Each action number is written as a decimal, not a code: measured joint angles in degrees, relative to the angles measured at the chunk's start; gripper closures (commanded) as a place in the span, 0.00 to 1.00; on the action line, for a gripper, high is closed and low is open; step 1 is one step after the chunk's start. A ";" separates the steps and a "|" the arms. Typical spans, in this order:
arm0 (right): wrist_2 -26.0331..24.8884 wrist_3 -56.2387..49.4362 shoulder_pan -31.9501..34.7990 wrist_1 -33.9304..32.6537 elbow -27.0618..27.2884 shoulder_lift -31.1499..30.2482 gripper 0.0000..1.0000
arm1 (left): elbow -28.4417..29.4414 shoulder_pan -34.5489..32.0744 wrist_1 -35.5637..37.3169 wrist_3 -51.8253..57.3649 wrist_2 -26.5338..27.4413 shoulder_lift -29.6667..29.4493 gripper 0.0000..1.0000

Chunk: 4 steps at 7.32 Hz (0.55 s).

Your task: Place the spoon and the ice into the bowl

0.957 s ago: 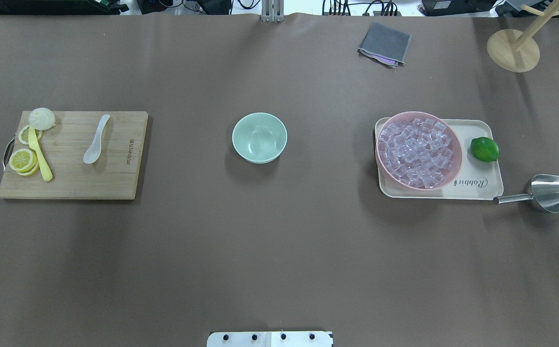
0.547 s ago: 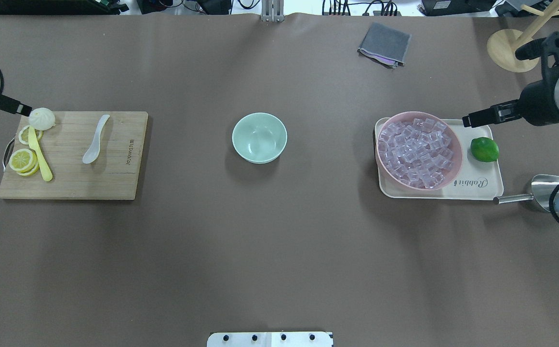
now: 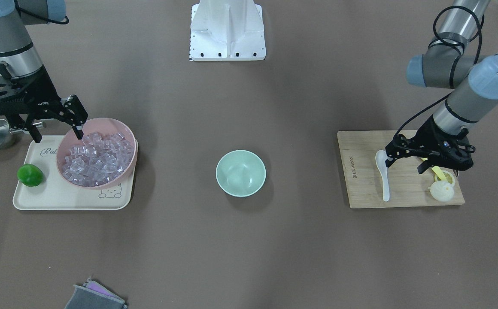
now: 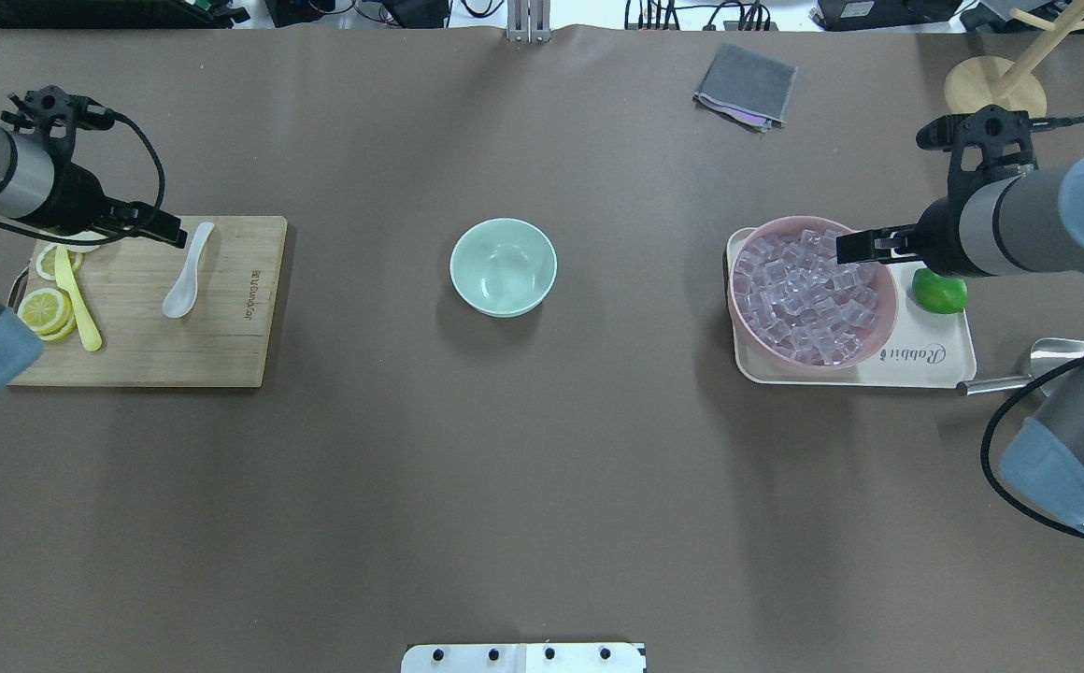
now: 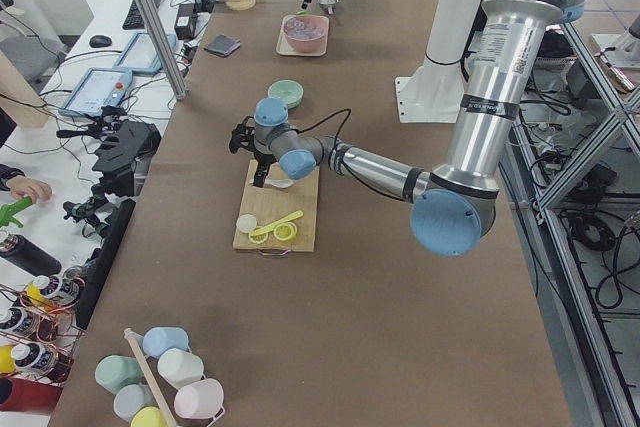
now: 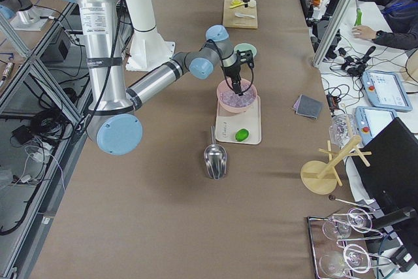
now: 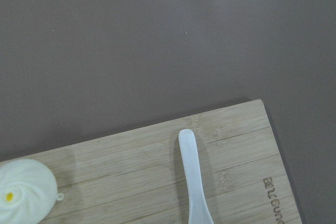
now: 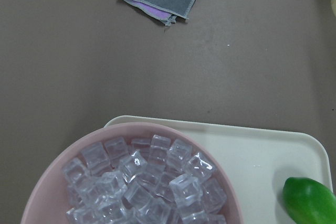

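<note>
**Left gripper** (image 3: 405, 164): jaws spread wide, nothing held. It hangs above the bamboo cutting board (image 3: 365, 191), over the spoon (image 3: 383, 176) and apart from it.

**Right gripper** (image 3: 57, 131): jaws wide, empty. One finger is over the near rim of the pink bowl (image 3: 133, 161), the other outside it, over the tray (image 3: 60, 199).

**Spoon:** lies flat on the board, scoop end toward the robot. The lemon slices (image 4: 45, 310), yellow utensil (image 4: 79, 299) and steamed bun (image 3: 441, 190) are farther along the board.

**Ice** (image 3: 96, 156): a heap of clear cubes in the pink bowl.

**Mint-green bowl** (image 3: 240, 171): empty at mid-table, well apart from both grippers.

**Hazards, as I judge them:**
- The spoon is glossy and low to the wood, so fingers closing on the thin handle may skid it along the board or scrape the board itself.
- A straight descent on the right looks likely to bring a finger onto the pink rim, which could tip or shove that bowl on its tray.
- The cubes are small, slick and tightly packed, so a pinch may grab two or squirt one out onto the tray.
- Both arms must end at the same small bowl — arriving together risks a knock between them or a nudged bowl.
</note>
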 measured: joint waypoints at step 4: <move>-2.40 2.60 -2.13 -0.30 0.12 0.21 0.00 | 2.28 5.43 -1.01 -2.14 8.36 -0.81 0.41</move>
